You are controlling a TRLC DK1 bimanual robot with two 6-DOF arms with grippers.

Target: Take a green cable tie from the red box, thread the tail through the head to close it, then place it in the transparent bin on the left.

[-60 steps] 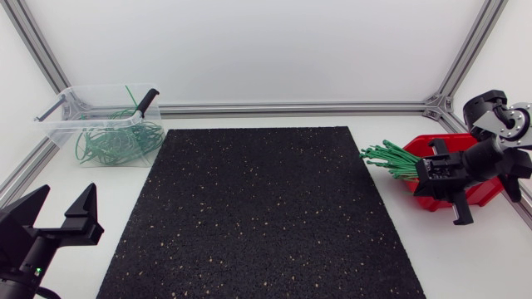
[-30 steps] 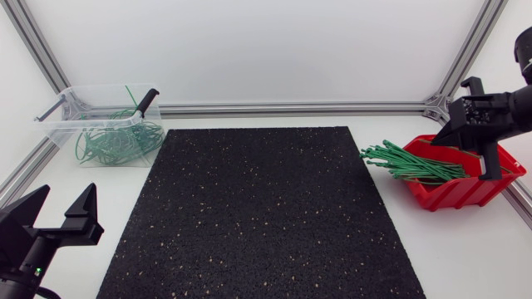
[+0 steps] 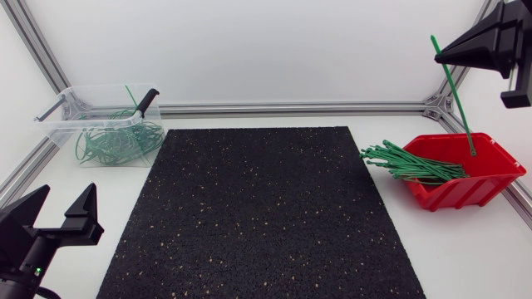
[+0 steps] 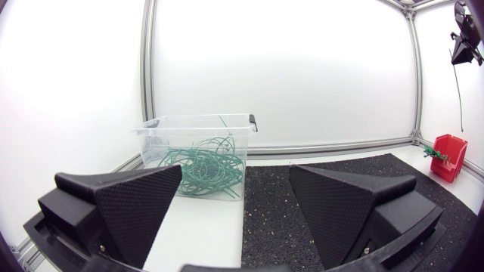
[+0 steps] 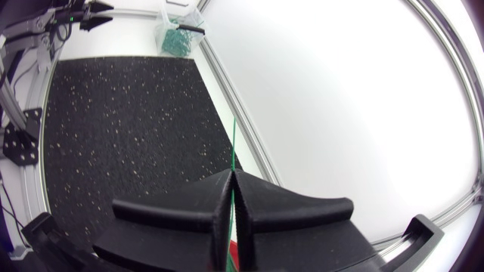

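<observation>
While our right tool [image 3: 440, 56] pinches one green cable tie [image 3: 457, 100] that hangs straight down over the red box [image 3: 453, 196], our left tool [image 3: 65, 198] sits spread wide far across the table [image 3: 474, 257], nearer the transparent bin [image 3: 60, 135].

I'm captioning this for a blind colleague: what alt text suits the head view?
The right gripper, high at the right, is shut on one green cable tie hanging over the red box of loose ties. The left gripper sits open near left; a transparent bin of looped ties stands beyond it, beside the black mat.
</observation>
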